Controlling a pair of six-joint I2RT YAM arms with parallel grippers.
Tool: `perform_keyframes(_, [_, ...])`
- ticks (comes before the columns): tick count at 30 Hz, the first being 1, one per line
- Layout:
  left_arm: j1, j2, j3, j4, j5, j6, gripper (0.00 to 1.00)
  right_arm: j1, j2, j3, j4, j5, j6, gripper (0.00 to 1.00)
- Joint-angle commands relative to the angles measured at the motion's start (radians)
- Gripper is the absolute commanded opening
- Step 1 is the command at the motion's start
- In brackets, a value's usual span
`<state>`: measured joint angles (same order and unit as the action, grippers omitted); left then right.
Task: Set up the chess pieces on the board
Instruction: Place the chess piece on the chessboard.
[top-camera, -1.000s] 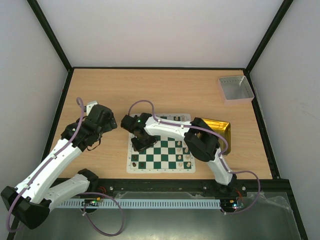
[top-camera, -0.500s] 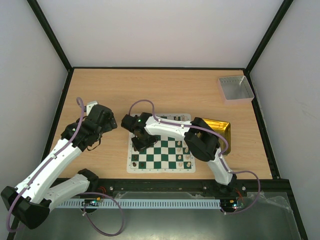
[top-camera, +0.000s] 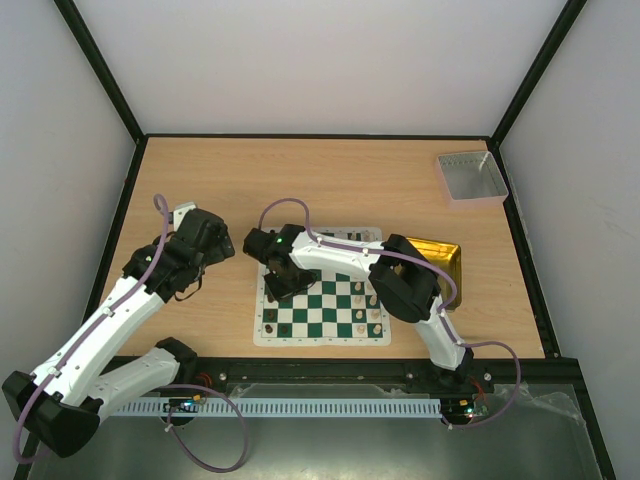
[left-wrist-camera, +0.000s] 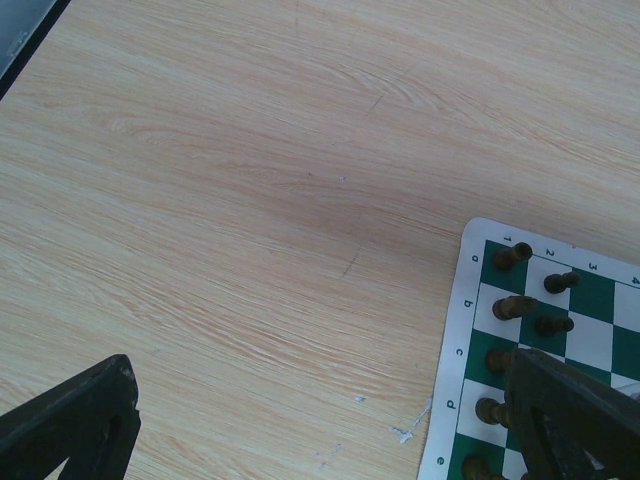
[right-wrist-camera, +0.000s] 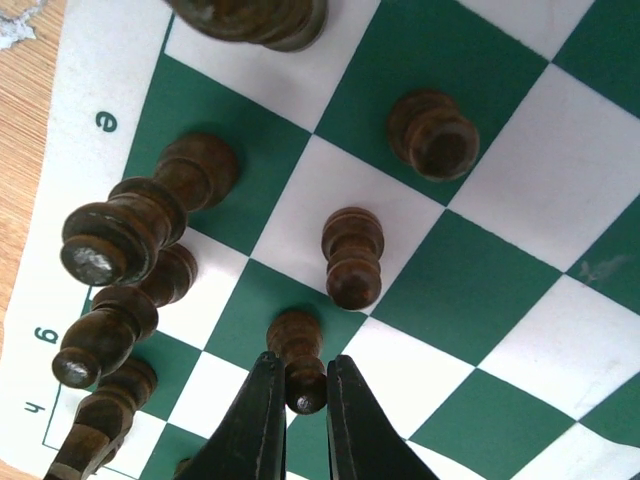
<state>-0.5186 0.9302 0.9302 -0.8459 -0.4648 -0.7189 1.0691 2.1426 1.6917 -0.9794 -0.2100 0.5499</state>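
The green-and-white board (top-camera: 322, 300) lies in front of the arms. Black pieces (top-camera: 270, 320) stand on its left side, cream ones (top-camera: 366, 300) on its right. My right gripper (top-camera: 281, 284) hangs over the left side. In the right wrist view it (right-wrist-camera: 305, 385) is shut on the head of a black pawn (right-wrist-camera: 298, 340) standing on a green square in the second column. Two more black pawns (right-wrist-camera: 352, 258) stand beyond it. Taller black pieces (right-wrist-camera: 130, 228) line the edge column. My left gripper (top-camera: 214, 250) hovers left of the board, open and empty (left-wrist-camera: 318, 385). The board's corner (left-wrist-camera: 452, 400) shows there.
A translucent yellow tray (top-camera: 447, 262) lies against the board's right side, partly under the right arm. A small grey tray (top-camera: 470, 177) sits at the back right corner. Bare wooden table (left-wrist-camera: 250, 200) lies under the left gripper.
The right gripper has shifted very slightly over the board's left side. The left arm has not moved.
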Motion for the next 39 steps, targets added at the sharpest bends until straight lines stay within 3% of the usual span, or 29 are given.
perform_keyframes(1, [-0.006, 0.002, 0.009, -0.005, -0.013, -0.004, 0.99, -0.003, -0.046, 0.007, -0.039, 0.031, 0.001, 0.06])
perform_keyframes(39, [-0.015, -0.027, 0.009, -0.018, -0.034, -0.021, 0.99, 0.015, -0.06, -0.014, -0.04, 0.006, 0.009, 0.06])
